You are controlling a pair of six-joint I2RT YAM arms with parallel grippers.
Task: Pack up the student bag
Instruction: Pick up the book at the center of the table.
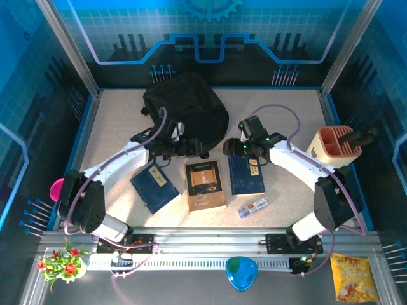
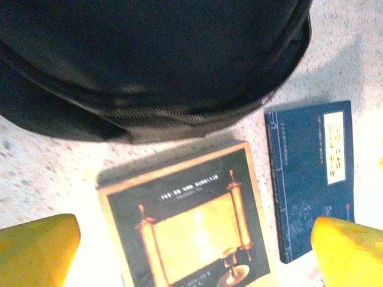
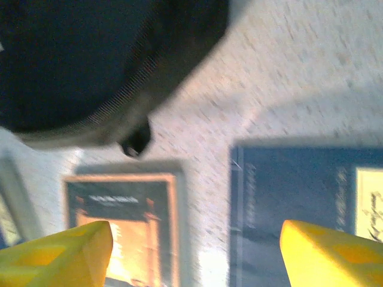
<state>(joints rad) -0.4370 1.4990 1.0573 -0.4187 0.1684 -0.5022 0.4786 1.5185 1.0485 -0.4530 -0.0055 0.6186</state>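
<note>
The student bag (image 1: 184, 105) is a black, rounded backpack lying at the back middle of the table; its zippered edge (image 2: 179, 110) runs across the top of the left wrist view. My left gripper (image 1: 191, 147) hovers open at the bag's front edge, above a brown book with a scroll on its cover (image 2: 191, 221), yellow fingertips (image 2: 36, 251) wide apart and holding nothing. My right gripper (image 1: 232, 146) hangs open just right of it, between the brown book (image 3: 125, 221) and a dark blue book (image 3: 299, 203). The bag (image 3: 90, 60) and its zipper pull (image 3: 136, 140) lie ahead of it.
Three books lie in a row before the bag: dark blue (image 1: 154, 184), brown (image 1: 205, 184), dark blue (image 1: 246, 175). A small white pack (image 1: 252, 207) lies near the front. A pink pencil holder (image 1: 337, 145) stands at the right edge. A snack bag (image 1: 351, 277) lies off the table.
</note>
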